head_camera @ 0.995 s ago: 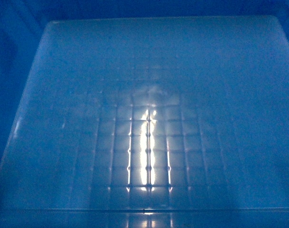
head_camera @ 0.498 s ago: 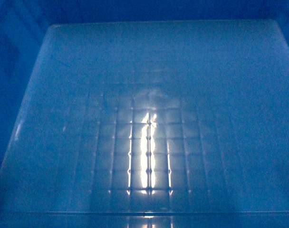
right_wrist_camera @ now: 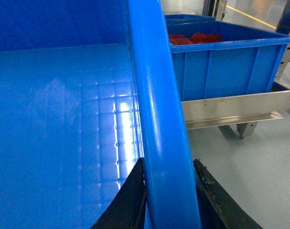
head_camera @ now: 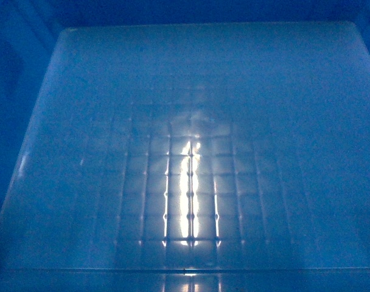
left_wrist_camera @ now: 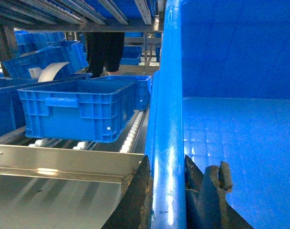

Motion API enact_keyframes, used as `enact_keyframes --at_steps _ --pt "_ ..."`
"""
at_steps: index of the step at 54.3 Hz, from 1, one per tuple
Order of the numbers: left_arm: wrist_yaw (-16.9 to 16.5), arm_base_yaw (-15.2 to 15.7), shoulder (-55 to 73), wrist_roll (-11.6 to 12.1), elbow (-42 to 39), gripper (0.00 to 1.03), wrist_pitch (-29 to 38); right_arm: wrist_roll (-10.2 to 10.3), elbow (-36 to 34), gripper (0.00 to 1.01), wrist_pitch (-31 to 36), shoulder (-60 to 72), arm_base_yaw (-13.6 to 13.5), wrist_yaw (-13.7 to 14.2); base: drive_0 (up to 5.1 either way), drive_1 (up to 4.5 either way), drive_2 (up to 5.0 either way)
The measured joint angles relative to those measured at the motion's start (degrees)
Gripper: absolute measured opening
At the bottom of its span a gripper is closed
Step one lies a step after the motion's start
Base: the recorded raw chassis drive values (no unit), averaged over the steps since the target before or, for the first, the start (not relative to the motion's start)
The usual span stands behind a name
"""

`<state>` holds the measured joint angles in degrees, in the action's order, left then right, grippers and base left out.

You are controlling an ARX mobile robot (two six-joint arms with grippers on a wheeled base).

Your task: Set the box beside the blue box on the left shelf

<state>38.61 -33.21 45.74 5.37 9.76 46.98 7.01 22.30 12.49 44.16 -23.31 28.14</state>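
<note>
Shelf: on the left, a metal shelf (left_wrist_camera: pixel 64 160) with white rollers (left_wrist_camera: pixel 128 138) runs away from a plain steel lip at its near edge.
Blue box: a ribbed blue box (left_wrist_camera: pixel 80 109) sits on the rollers, close to the lip; more blue boxes are stacked behind it and to its left.
Open room, left: bare rollers show between that blue box and the wall of the carried box, and the steel lip lies near and below.
Left gripper: the left gripper (left_wrist_camera: pixel 166 191) is clamped narrow over the left rim of the box, one finger outside, one inside.
Box: the box (left_wrist_camera: pixel 231 143) is held up between both arms; its grid-ribbed floor fills the head view, with a bright light streak at the middle.
Right gripper: the right gripper (right_wrist_camera: pixel 169 195) pinches the right rim the same way, fingers close on either side.
Right side: a further blue box (right_wrist_camera: pixel 221 62) with red contents rests on a metal frame (right_wrist_camera: pixel 235 112), apart from the carried box.
Floor: pale grey floor (right_wrist_camera: pixel 250 176) lies open below the right rim.
</note>
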Motion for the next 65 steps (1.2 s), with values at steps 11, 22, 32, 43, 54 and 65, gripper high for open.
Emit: enact_keyframes --at_steps 11,22,32,43,54,65 --pt "0.1 0.0 -0.1 0.0 0.0 0.12 0.0 0.0 0.0 0.2 0.0 -0.1 0.0 0.1 0.0 1.9 -1.9" --pt "0.0 0.0 -0.1 0.0 0.0 0.12 0.2 0.0 0.0 0.2 0.1 -0.1 0.0 0.1 0.0 4.29 -4.2" --pt "0.0 0.0 -0.1 0.0 0.0 0.12 0.2 0.0 0.0 0.2 0.1 -0.1 0.0 0.1 0.1 4.37 -4.2" --pt "0.0 0.0 -0.1 0.0 0.0 0.12 0.2 0.0 0.0 0.2 0.1 -0.1 0.0 0.1 0.2 4.45 -4.1" --pt "0.0 0.0 0.0 0.0 0.0 0.12 0.2 0.0 0.0 0.2 0.1 0.0 0.0 0.1 0.1 4.4 -4.2" --pt "0.1 0.0 0.0 0.0 0.0 0.12 0.1 0.0 0.0 0.2 0.1 0.0 0.0 0.1 0.1 4.35 -4.2"
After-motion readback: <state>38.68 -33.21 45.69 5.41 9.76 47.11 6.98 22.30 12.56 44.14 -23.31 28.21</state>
